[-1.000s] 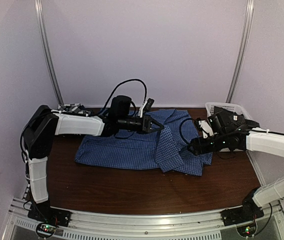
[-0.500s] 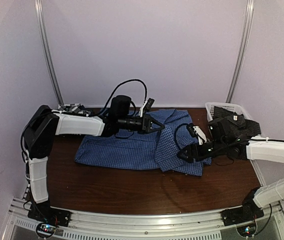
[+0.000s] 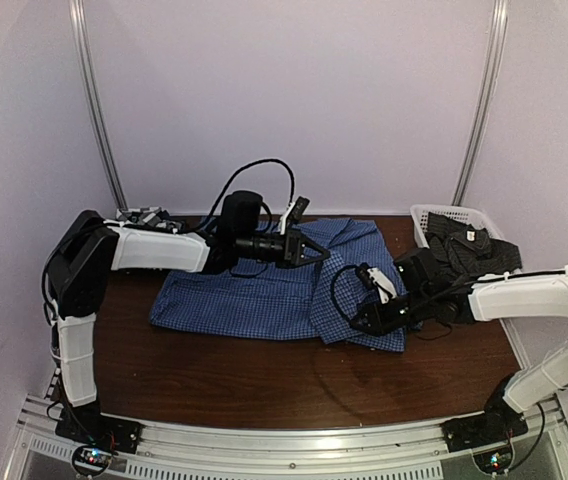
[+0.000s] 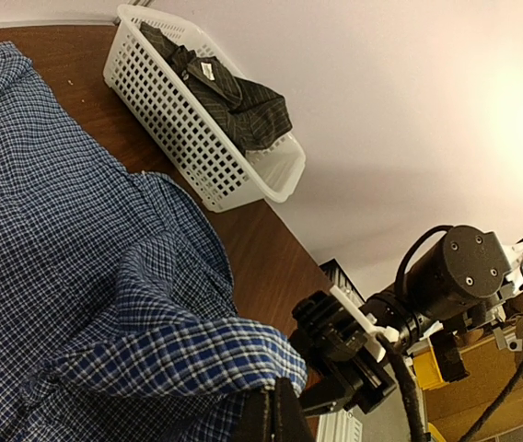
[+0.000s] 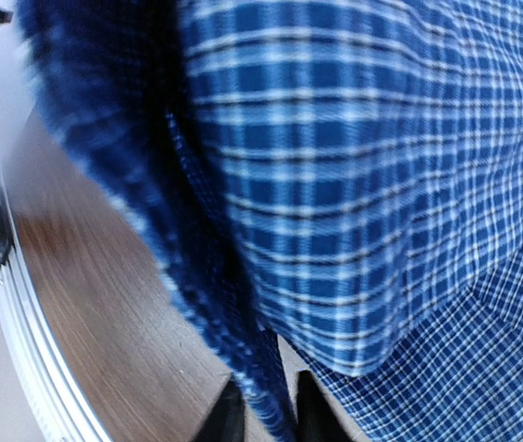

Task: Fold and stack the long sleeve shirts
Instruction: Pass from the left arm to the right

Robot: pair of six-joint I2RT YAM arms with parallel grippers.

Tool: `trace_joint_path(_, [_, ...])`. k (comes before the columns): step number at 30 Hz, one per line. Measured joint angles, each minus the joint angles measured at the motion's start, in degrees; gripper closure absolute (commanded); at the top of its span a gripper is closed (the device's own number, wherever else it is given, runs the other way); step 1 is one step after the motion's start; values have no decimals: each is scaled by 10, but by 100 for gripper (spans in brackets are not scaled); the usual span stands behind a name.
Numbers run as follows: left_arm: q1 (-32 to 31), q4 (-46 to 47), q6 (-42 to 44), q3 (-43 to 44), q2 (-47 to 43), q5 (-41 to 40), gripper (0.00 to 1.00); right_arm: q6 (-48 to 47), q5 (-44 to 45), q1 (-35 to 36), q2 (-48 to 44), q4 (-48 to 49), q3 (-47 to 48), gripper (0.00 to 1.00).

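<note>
Blue checked shirt (image 3: pixel 254 300) lies spread across the brown table (image 3: pixel 264 375), its right part bunched into folds. The left gripper (image 3: pixel 314 250) is closed on a raised fold at the shirt's far side. The right gripper (image 3: pixel 362 320) pinches the near right edge, with cloth between its 2 fingers (image 5: pixel 226 419). 1 dark shirt (image 3: pixel 474 250) lies in the white basket (image 3: pixel 442 213) at the far right corner.
</note>
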Motion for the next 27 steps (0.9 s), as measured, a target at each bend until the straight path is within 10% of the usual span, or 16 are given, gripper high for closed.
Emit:
trace_joint_path(11, [7, -8, 29, 0, 0, -16, 90, -4, 45, 2, -64, -143, 104, 100])
trace_joint_path(27, [13, -36, 107, 0, 26, -40, 56, -70, 384, 1, 79, -456, 473, 100])
